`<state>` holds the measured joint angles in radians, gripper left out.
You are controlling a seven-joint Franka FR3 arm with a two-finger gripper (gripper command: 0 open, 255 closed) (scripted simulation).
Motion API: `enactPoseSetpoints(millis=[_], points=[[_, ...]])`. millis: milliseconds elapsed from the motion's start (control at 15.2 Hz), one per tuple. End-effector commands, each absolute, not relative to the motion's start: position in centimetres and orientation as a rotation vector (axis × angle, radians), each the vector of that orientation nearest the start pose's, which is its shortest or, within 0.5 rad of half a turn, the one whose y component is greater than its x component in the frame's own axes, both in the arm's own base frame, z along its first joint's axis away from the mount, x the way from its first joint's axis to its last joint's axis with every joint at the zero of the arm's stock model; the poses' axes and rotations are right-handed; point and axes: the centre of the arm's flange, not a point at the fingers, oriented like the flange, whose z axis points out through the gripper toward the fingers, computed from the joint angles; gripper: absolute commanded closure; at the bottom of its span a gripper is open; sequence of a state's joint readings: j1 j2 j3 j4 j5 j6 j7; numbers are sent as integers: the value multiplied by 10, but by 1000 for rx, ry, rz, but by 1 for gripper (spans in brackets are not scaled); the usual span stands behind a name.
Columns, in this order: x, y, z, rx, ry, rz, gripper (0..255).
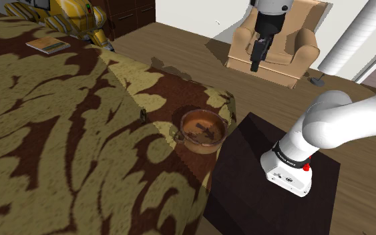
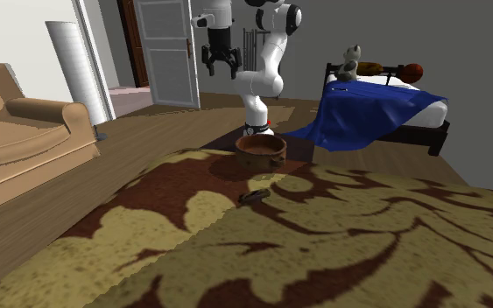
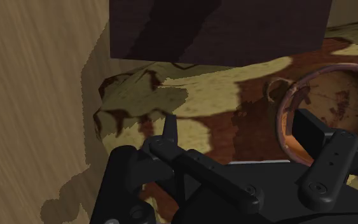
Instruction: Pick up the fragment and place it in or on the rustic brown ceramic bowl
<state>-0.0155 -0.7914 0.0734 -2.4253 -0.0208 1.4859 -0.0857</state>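
In the shoulder view, our black two-finger pincer [image 1: 256,61] hangs high up, well apart from the big bed with the brown and gold leafy cover [image 1: 79,153]. The small dark fragment [image 1: 143,116] lies on the bed. It is near the round rustic brown ceramic bowl with little handles [image 1: 205,146], which sits at the bed's corner.

In the second exterior view, the pincer [image 2: 221,66] is released, with its fingers apart and nothing in them. The fragment [image 2: 254,196] lies flat, a little nearer this camera than the bowl [image 2: 262,159].

In the wrist view, the bowl [image 3: 284,137] shows past one finger. We think we should move over the fragment first. Then we come straight down with one finger on each side of it. The piece is small and flat, so it could slip.
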Motion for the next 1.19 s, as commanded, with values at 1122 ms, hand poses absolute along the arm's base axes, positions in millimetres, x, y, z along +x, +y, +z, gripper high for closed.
enactPoseSetpoints(millis=[1122], points=[[382, 193, 454, -3192, 370, 158, 0]])
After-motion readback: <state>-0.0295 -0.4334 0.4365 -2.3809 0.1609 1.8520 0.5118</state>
